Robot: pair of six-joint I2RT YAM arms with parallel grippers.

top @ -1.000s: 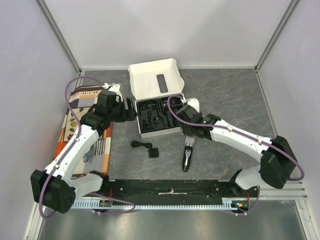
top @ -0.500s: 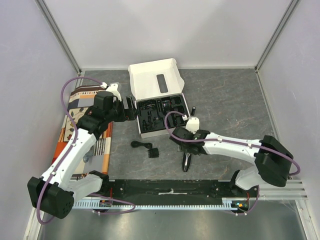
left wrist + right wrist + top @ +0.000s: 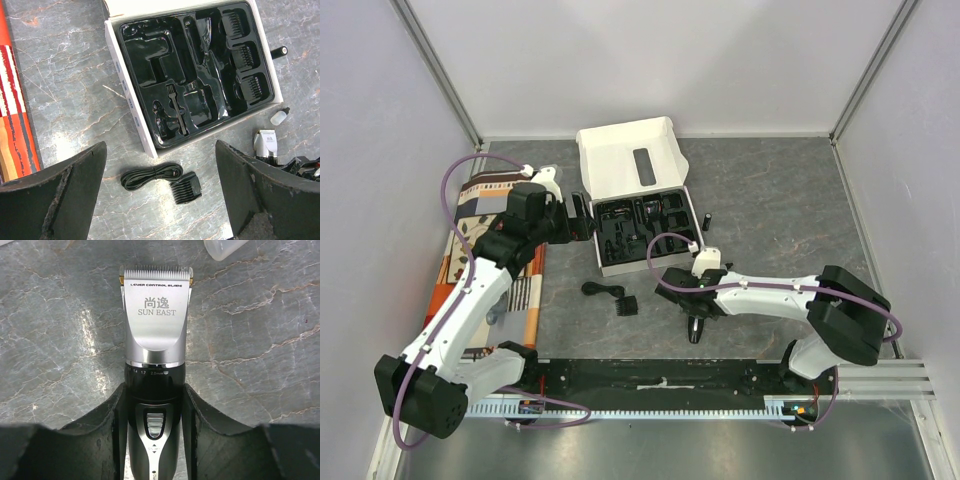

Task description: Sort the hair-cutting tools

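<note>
The black clipper with a silver blade head (image 3: 156, 325) lies on the grey table, blade pointing toward the box. My right gripper (image 3: 154, 390) is shut on its black body, with a finger against each side; from above the gripper (image 3: 698, 300) covers most of the clipper (image 3: 695, 330). My left gripper (image 3: 160, 150) is open and empty, above the left edge of the box (image 3: 582, 213). The coiled cable (image 3: 150, 175) and comb guard (image 3: 186, 187) lie side by side in front of the box. A dark bottle (image 3: 279, 51) and a pale bottle (image 3: 280, 116) lie right of it.
The white box (image 3: 625, 160) stands open at the middle back, its black tray (image 3: 150, 50) holding three comb guards (image 3: 245, 55) and a small brush. A patterned cloth (image 3: 485, 250) lies on the left. White walls close in three sides.
My right gripper has moved from the box's front edge toward the near edge, down over the clipper, and closed on its body. The left arm has barely moved.
</note>
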